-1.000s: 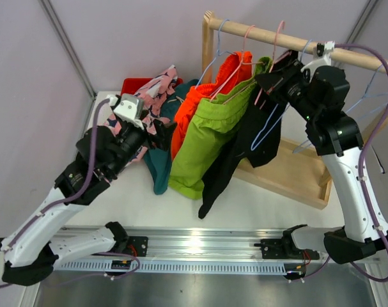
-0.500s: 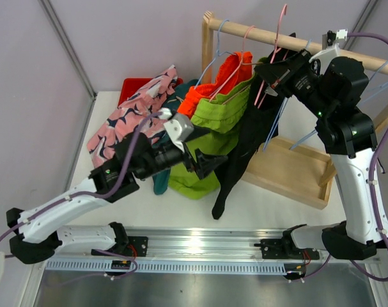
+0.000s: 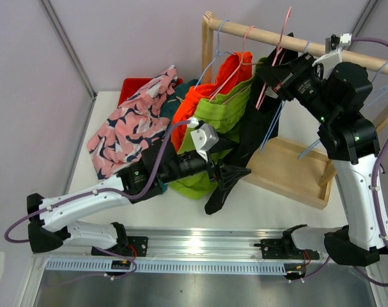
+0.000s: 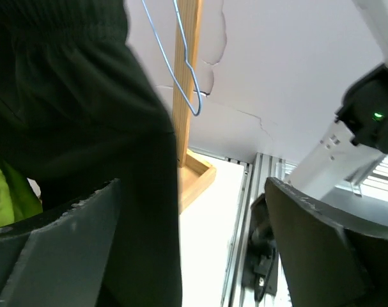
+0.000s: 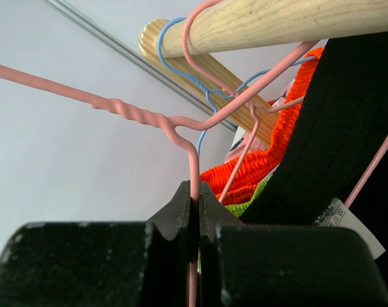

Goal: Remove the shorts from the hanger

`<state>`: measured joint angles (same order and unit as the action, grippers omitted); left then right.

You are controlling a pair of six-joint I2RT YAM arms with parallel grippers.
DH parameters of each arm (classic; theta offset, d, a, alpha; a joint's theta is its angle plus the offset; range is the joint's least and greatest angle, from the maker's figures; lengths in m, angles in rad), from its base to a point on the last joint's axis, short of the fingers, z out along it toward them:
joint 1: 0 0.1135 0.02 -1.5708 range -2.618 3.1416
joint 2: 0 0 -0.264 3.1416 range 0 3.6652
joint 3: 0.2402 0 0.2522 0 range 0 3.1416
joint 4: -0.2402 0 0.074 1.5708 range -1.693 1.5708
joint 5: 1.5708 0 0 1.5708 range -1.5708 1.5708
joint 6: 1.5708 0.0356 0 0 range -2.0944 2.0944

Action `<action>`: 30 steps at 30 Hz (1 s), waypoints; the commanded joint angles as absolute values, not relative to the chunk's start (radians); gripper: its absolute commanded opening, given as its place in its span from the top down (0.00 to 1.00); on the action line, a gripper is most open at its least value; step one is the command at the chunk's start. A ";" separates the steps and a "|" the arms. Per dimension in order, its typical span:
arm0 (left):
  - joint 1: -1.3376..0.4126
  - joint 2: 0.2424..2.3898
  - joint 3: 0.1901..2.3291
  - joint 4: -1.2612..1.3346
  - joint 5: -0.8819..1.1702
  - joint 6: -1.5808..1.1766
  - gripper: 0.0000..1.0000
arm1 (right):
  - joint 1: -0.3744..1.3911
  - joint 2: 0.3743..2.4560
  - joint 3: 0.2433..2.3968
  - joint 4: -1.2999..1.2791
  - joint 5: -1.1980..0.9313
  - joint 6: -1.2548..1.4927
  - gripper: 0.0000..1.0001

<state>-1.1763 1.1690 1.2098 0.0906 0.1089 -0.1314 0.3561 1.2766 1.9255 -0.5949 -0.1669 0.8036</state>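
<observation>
Right wrist view. Right gripper: jaws pressed together on the wire of a pink wire hanger, just below its twisted neck, which runs out of frame to the left. Wooden rail overhead carries a blue hanger hook and a second pink hook. Behind them: orange shorts waistband, a sliver of lime green shorts, and black shorts with a white label.

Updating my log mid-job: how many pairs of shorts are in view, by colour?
orange shorts: 1
lime green shorts: 1
black shorts: 1
pink patterned shorts: 1
teal shorts: 1
Total: 5
</observation>
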 commanded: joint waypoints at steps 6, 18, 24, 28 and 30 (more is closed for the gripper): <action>-1.183 1.296 1.261 0.170 0.051 -0.132 0.71 | 0.356 1.149 1.937 -0.390 -0.183 0.819 1.00; -1.371 1.135 1.060 0.109 -0.216 -0.100 1.00 | 0.341 1.160 1.953 -0.402 -0.175 0.815 1.00; -1.538 1.069 0.882 0.133 -0.325 -0.178 1.00 | 0.327 1.163 1.944 -0.394 -0.184 0.828 1.00; -1.606 1.080 0.847 0.173 -0.359 -0.198 1.00 | 0.325 1.161 1.928 -0.384 -0.184 0.838 1.00; -1.623 1.085 0.830 0.201 -0.364 -0.202 1.00 | 0.325 1.166 1.930 -0.385 -0.183 0.835 1.00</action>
